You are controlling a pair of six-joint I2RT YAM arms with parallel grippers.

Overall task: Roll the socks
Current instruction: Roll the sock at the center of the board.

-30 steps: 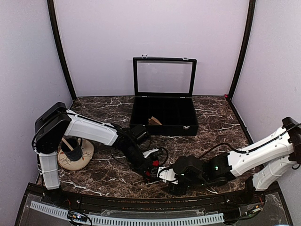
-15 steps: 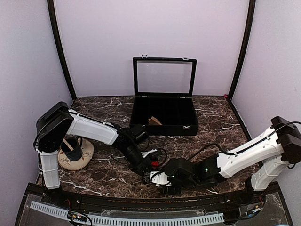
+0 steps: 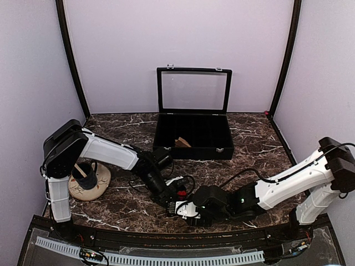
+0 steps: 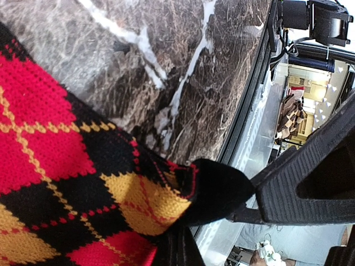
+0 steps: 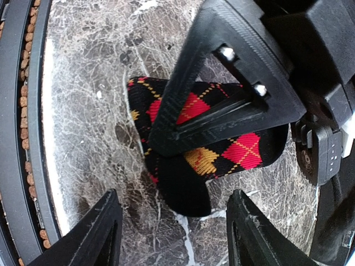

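Observation:
The argyle sock, with red, orange and black diamonds, lies bunched on the marble near the table's front edge. It shows as a small red patch from above. My left gripper is shut on it, and the black toe pokes out past the fingers. My right gripper is open. Its two fingers straddle the toe end without touching it, just right of the left gripper. A tan-brown sock rests inside the black case.
The black compartment case stands at the back centre with its lid up. At the left, a round tan mat carries a dark cup. Cables loop between the two wrists. The table's front rail is close by.
The right arm has slid left along the front edge until its gripper reaches the sock, and its jaws have narrowed a little. The left gripper has kept hold of the sock and barely moved.

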